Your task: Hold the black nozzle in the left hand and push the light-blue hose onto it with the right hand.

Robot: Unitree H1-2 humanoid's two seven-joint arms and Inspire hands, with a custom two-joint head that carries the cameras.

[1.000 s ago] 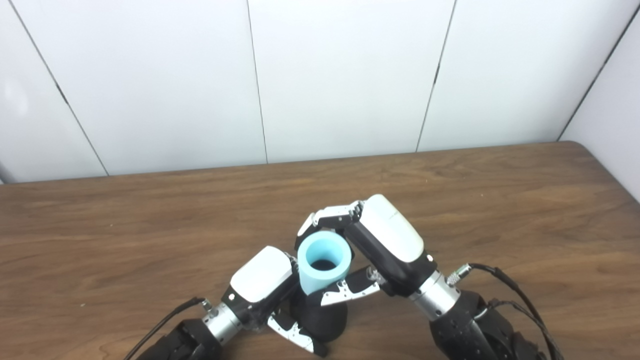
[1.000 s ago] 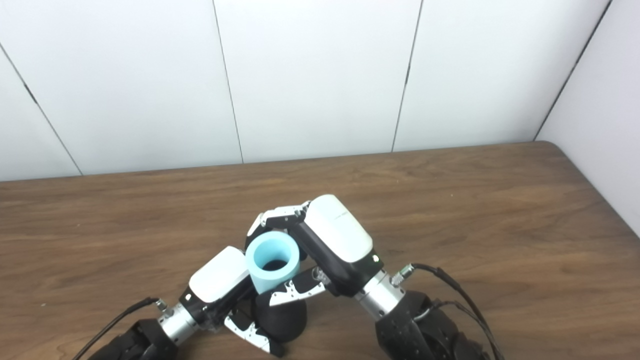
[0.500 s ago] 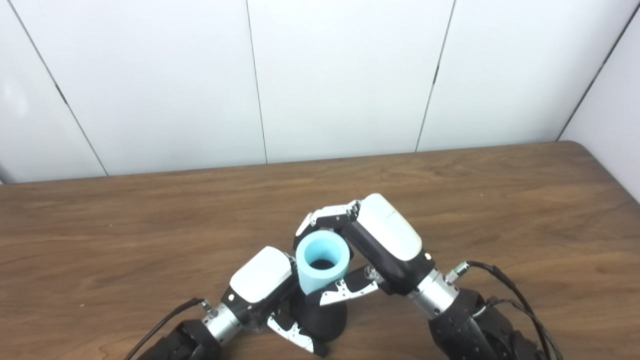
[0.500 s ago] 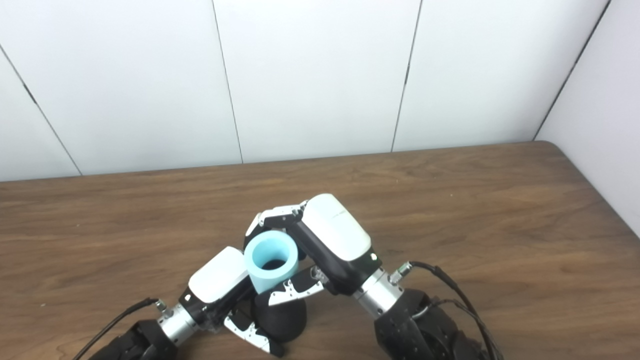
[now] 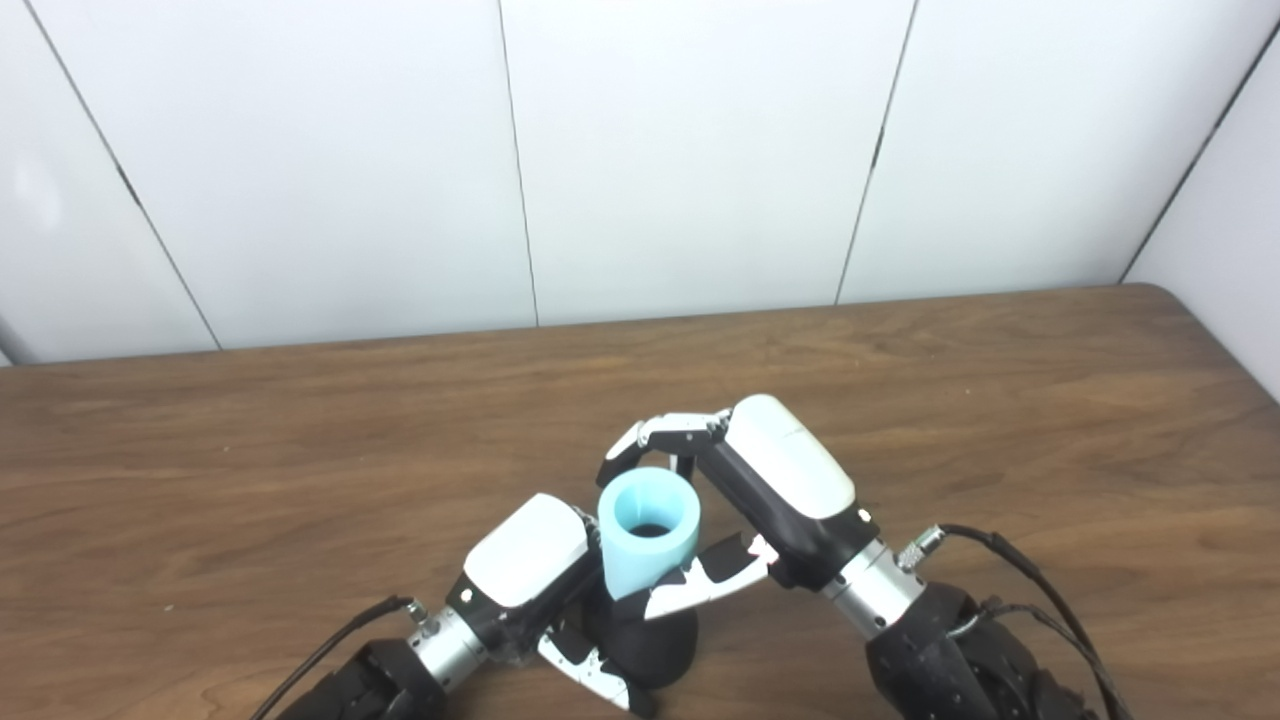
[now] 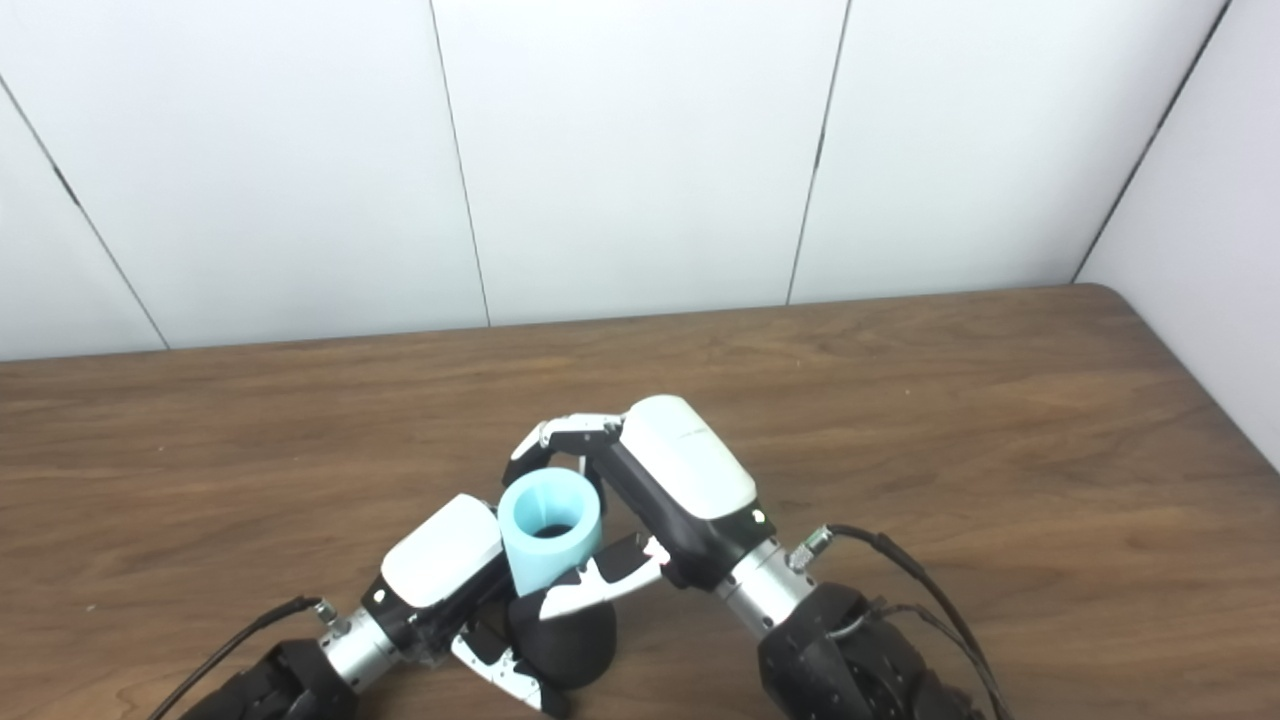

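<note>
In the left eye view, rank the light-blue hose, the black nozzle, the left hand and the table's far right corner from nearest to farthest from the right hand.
1. light-blue hose: inside the right hand, being let go.
2. black nozzle: just below the hose, toward the near edge.
3. left hand: left of the hose, gripping the nozzle; too close to the nozzle to separate surely.
4. table's far right corner: far back right.

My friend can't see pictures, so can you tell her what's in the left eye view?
Two robot hands meet over a brown wooden table: the right hand is letting go of a light-blue hose standing upright on a black nozzle, which the left hand holds. A white panelled wall is behind.
</note>
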